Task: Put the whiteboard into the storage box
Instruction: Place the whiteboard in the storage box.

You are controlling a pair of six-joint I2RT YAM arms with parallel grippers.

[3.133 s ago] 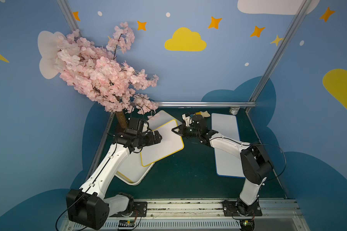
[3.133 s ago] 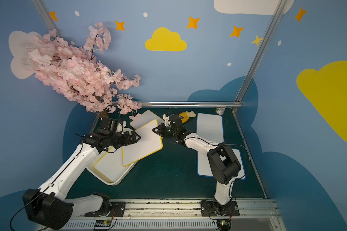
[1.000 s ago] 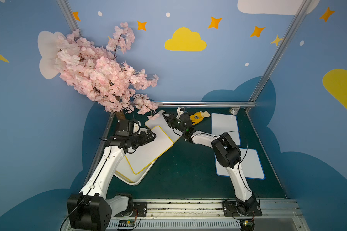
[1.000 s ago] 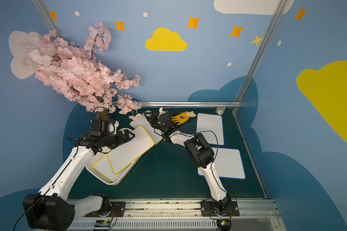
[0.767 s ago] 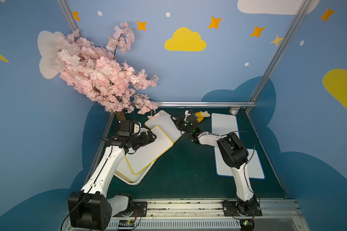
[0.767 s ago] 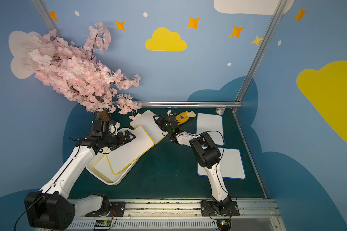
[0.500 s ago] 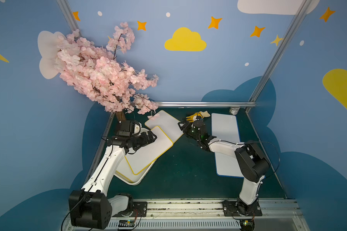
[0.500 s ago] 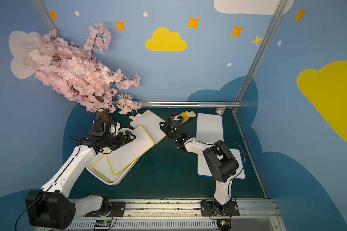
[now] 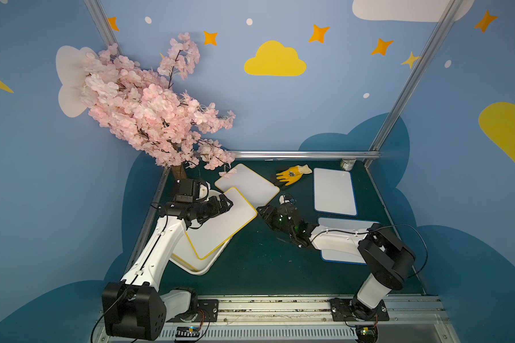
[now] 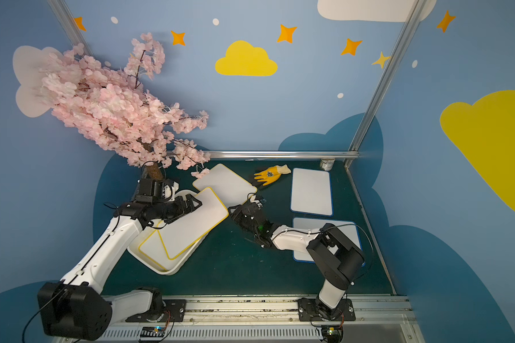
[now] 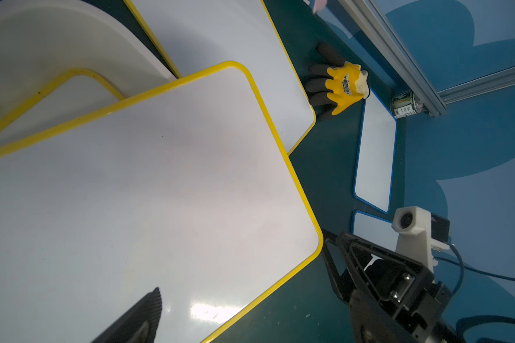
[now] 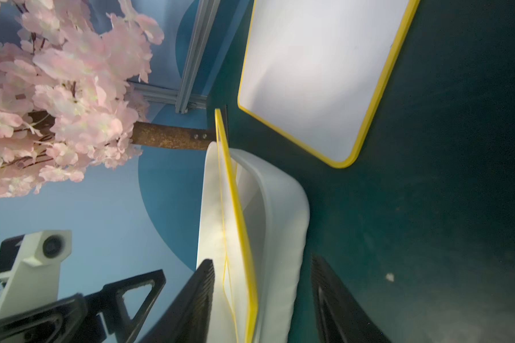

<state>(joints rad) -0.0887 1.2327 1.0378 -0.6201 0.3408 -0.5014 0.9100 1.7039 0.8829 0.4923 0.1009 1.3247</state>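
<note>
The white storage box (image 9: 203, 269) sits at the left of the green table. One yellow-rimmed whiteboard (image 9: 220, 227) lies tilted across its rim, over another yellow-rimmed one (image 9: 182, 250) inside the box. My left gripper (image 9: 228, 204) hangs open over the tilted board's far corner, with one finger (image 11: 144, 311) above the white face. My right gripper (image 9: 260, 211) is open at the board's right corner. In the right wrist view the board's yellow edge (image 12: 244, 237) and the box wall (image 12: 283, 225) show between its fingers (image 12: 198, 294), with gaps on both sides.
A third yellow-rimmed whiteboard (image 9: 247, 184) lies at the back, beside a yellow glove (image 9: 292, 174). Two blue-rimmed whiteboards (image 9: 335, 191) lie at the right, the nearer one (image 9: 339, 255) under my right arm. A can (image 9: 348, 164) stands by the back rail. The blossom tree (image 9: 149, 112) overhangs the back left.
My right gripper has swung from the back whiteboard near the glove forward to the tilted board's right corner. The left arm has stayed almost still, and that board has not moved.
</note>
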